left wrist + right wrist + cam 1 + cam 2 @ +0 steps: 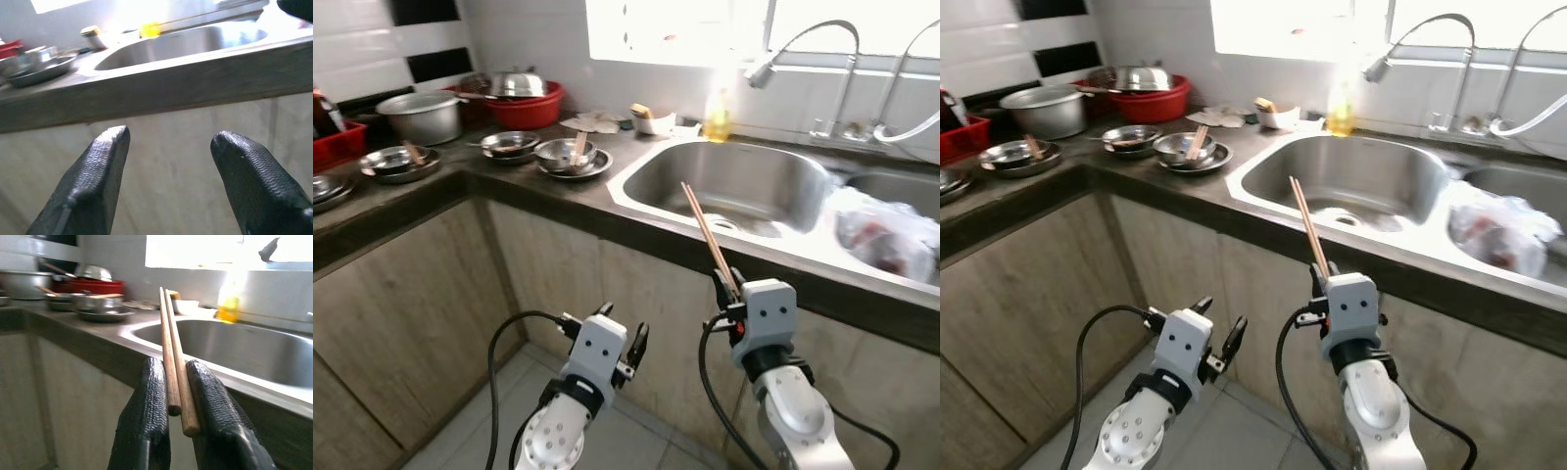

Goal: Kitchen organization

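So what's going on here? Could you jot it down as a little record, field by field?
place: kitchen counter with a steel sink
right gripper: shut on a pair of wooden chopsticks, held about level just above counter height
left gripper: open, holding nothing, low before the cabinet front
on the counter: steel bowls, a red basin, a pot
by the sink: yellow bottle, faucet

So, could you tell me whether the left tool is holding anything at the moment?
No, the left tool is open, its black fingers apart with nothing between them.
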### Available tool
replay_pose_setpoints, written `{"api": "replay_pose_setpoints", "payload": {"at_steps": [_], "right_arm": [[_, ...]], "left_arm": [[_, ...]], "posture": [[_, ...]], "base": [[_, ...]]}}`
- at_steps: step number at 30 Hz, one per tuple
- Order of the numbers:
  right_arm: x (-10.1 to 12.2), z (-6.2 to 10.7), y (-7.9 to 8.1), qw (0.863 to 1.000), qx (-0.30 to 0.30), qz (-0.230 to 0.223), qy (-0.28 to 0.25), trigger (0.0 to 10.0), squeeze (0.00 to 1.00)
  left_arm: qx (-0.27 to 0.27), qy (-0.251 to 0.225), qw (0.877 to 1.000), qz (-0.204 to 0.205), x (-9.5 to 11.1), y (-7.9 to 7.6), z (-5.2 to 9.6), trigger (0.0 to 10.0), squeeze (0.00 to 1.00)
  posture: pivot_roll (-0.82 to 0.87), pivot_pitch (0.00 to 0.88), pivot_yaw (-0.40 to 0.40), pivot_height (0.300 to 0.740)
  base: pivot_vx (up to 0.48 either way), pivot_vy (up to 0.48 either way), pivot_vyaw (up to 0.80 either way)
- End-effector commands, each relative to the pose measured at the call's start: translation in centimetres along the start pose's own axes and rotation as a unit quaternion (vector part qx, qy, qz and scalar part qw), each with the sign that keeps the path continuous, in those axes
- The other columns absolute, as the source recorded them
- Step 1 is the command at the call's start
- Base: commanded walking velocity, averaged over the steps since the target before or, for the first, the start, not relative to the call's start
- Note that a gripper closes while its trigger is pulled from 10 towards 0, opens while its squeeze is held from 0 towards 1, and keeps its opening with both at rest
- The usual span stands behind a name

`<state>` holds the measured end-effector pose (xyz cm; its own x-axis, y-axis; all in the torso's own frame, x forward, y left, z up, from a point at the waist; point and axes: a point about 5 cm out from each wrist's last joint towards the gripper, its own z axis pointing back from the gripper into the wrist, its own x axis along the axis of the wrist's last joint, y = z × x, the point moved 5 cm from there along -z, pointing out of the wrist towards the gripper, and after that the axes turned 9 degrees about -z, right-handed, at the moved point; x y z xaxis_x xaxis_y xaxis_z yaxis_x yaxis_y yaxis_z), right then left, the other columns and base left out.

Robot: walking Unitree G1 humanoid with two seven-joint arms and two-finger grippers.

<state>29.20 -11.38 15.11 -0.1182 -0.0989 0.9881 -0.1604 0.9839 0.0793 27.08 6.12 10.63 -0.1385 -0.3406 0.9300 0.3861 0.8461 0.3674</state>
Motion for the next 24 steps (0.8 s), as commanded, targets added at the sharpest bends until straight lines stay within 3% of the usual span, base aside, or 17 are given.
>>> {"api": "replay_pose_setpoints", "payload": {"at_steps": [1, 7, 24], "right_arm": [[0.6, -0.4, 0.8, 1.0, 0.015, 0.003, -0.013, 10.0, 0.0], [0.7, -0.5, 0.7, 1.0, 0.013, -0.001, -0.013, 10.0, 0.0], [2.1, -2.1, -1.0, 1.0, -0.007, 0.001, -0.03, 10.0, 0.0]], "left_arm": [[0.01, 0.003, 1.0, -0.009, -0.1, 0.8, 0.1, 10.0, 0.0], [0.01, 0.004, 1.0, -0.008, -0.1, 0.9, 0.0, 10.0, 0.0], [0.012, 0.002, 1.0, -0.009, -0.1, 1.0, -0.2, 10.0, 0.0]], "posture": [[0.19, 0.0, -0.031, 0.74], [0.19, 0.0, -0.03, 0.74], [0.18, 0.0, -0.034, 0.74]], "base": [[0.315, 0.0, 0.71], [0.312, 0.0, 0.78], [0.311, 0.0, -0.07]]}}
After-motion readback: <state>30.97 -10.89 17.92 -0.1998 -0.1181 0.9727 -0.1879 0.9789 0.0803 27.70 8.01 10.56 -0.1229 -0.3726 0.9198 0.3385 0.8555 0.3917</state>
